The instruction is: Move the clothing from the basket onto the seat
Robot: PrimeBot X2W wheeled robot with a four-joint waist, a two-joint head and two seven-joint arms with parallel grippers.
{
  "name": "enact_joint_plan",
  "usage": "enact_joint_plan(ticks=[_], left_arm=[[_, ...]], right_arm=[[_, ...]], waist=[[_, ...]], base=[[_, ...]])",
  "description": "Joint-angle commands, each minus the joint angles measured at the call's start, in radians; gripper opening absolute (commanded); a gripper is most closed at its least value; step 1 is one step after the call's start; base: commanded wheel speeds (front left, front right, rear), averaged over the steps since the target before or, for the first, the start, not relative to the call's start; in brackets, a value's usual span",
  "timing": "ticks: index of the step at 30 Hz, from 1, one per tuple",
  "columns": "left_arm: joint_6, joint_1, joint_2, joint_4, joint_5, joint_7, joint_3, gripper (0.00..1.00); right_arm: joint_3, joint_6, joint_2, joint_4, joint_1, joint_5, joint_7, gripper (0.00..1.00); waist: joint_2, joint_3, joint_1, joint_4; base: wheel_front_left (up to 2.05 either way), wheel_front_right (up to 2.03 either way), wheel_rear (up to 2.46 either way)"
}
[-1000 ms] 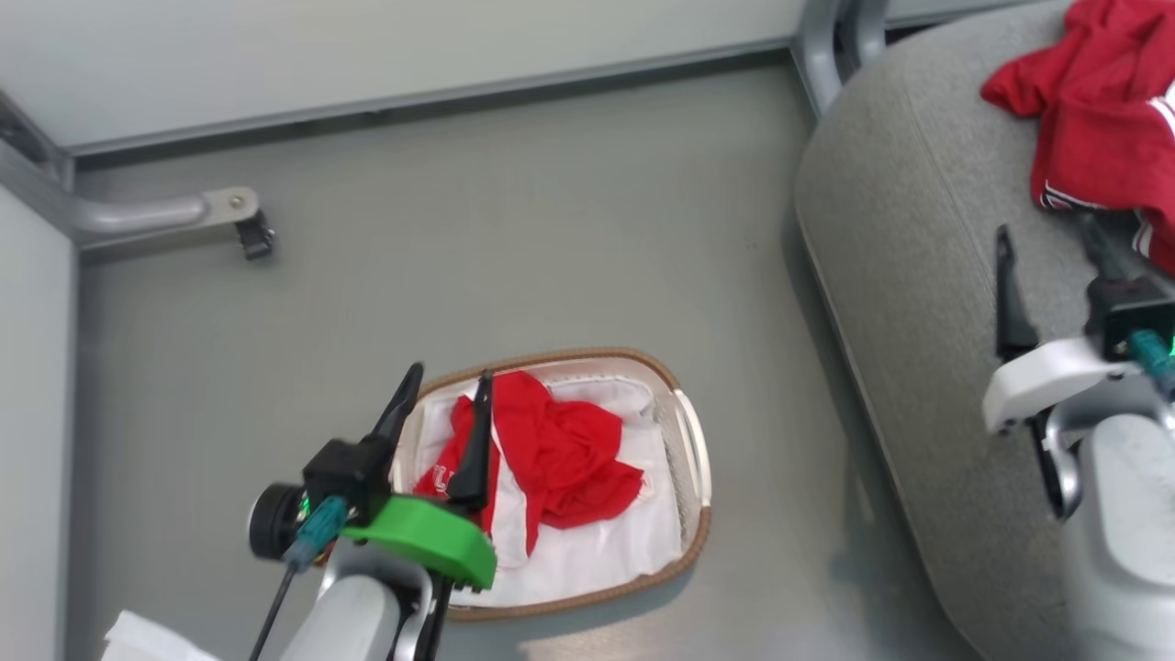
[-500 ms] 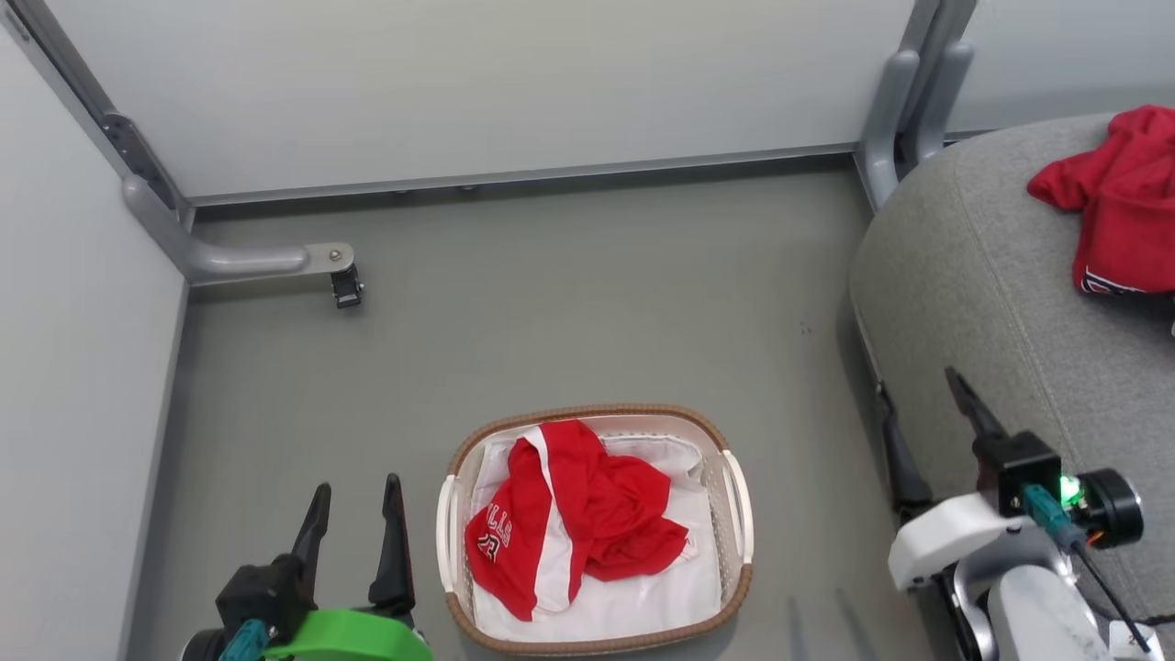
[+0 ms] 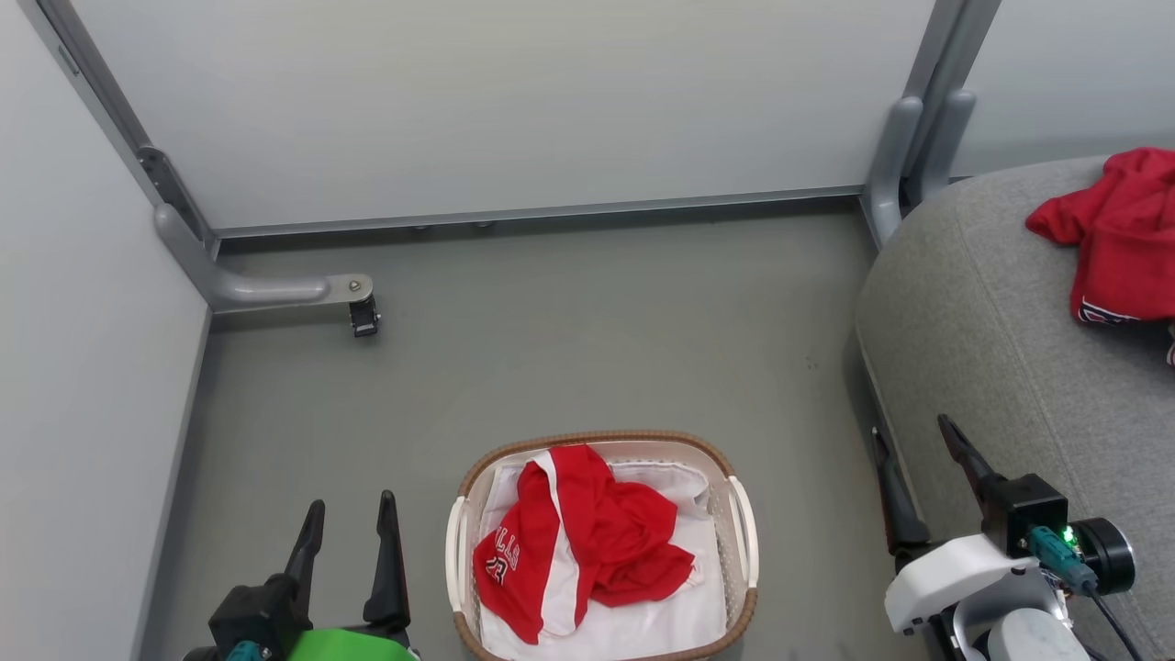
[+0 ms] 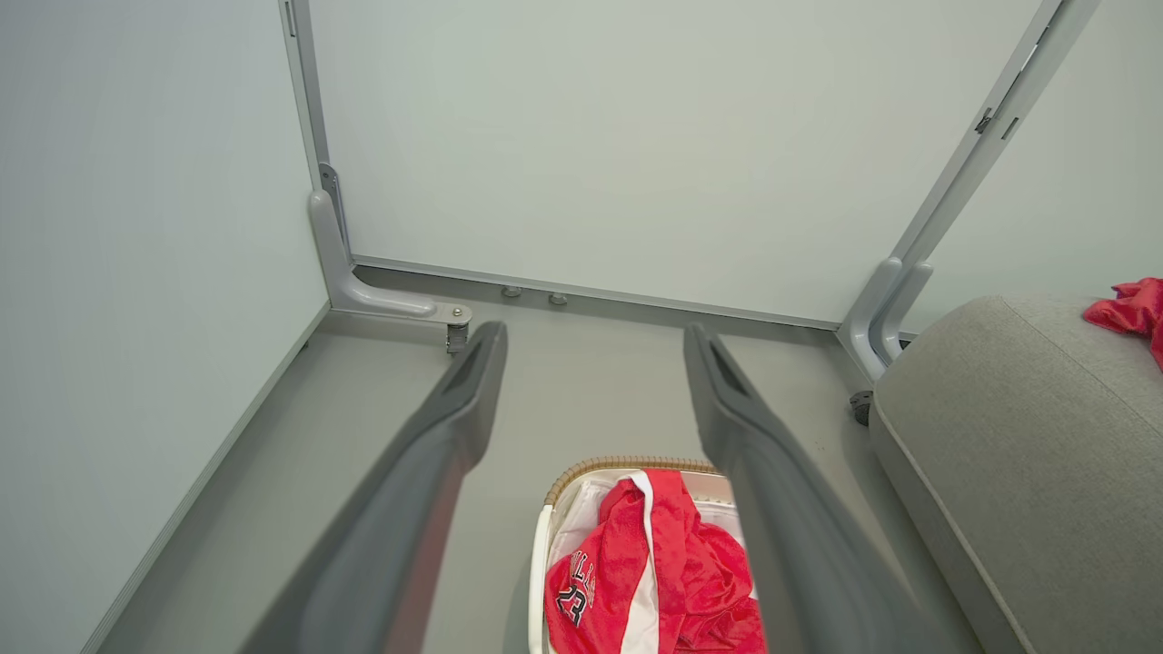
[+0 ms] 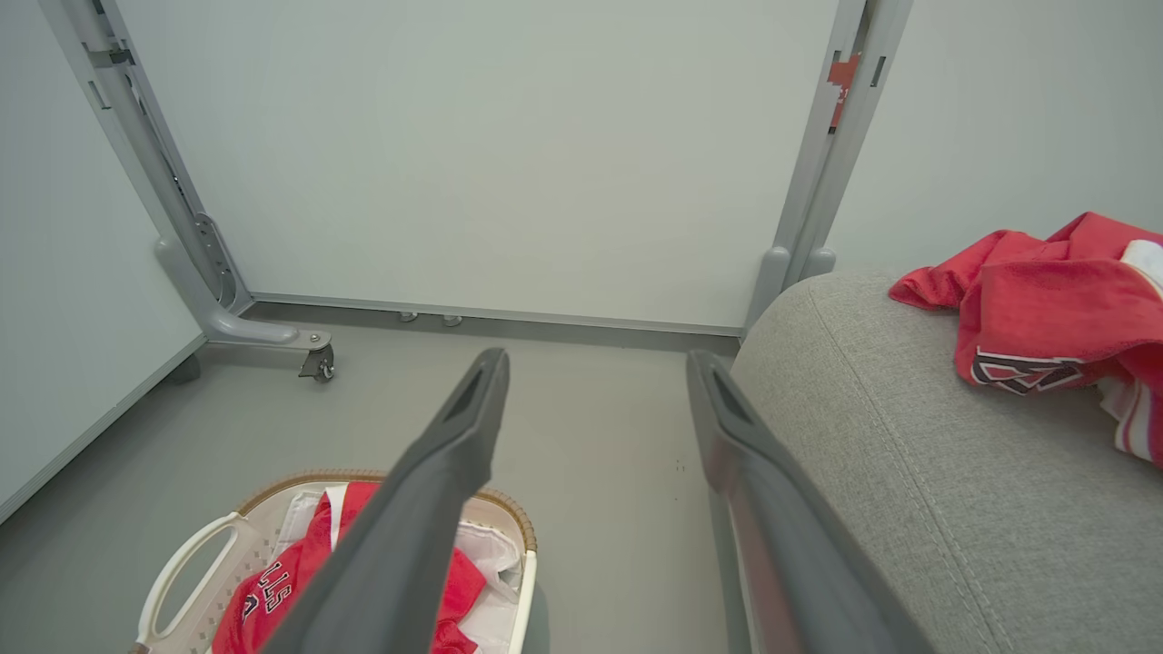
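**Spotter:** Where does the clothing lie against your fingers?

**Operator:** I see the jersey (image 3: 587, 542) crumpled in the basket (image 3: 597, 437), on top of a white cloth (image 3: 675, 617) and toward the basket's left side, with its lettering facing up. My left fingers (image 3: 387, 560) are spread wide with nothing between them. They are over the floor (image 3: 569, 321) just left of the basket's left handle, not touching it. On my left wrist camera the jersey shows low between the two fingers, closer to the right one.

**Spotter:** And the right side?

**Operator:** My right fingers (image 3: 895, 505) are spread wide as well and hold nothing. They are at the front left edge of the seat (image 3: 991, 349), between it and the basket, well apart from the jersey. On my right wrist camera the basket is at the lower left, partly hidden behind one finger.

**Spotter:** Is anything on the seat?

**Operator:** A red garment (image 3: 1115, 239) with white trim lies bunched on top, toward the seat's far right, well clear of both sets of fingers. The basket stands on the floor near me, away from the back wall.
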State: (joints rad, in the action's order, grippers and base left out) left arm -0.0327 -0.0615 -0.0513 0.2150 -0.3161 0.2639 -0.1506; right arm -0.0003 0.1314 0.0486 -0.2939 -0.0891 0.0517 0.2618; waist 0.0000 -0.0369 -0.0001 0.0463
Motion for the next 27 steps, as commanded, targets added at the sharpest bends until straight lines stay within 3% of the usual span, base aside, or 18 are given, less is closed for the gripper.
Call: enact_joint_plan(ticks=[1,27], left_arm=[[-0.004,-0.012,0.000,-0.001,-0.005,0.001,0.001,1.00],[0.003,0.008,0.000,0.016,-0.019,0.001,-0.021,1.00]], right_arm=[[0.001,-0.001,0.004,0.005,0.013,0.006,0.005,1.00],[0.021,-0.001,0.004,-0.003,0.004,0.031,0.005,1.00]], waist=[[0.0000,0.004,0.0001,-0.003],[0.0000,0.000,0.0001,-0.005]], base=[[0.00,0.00,0.00],[0.00,0.00,0.00]])
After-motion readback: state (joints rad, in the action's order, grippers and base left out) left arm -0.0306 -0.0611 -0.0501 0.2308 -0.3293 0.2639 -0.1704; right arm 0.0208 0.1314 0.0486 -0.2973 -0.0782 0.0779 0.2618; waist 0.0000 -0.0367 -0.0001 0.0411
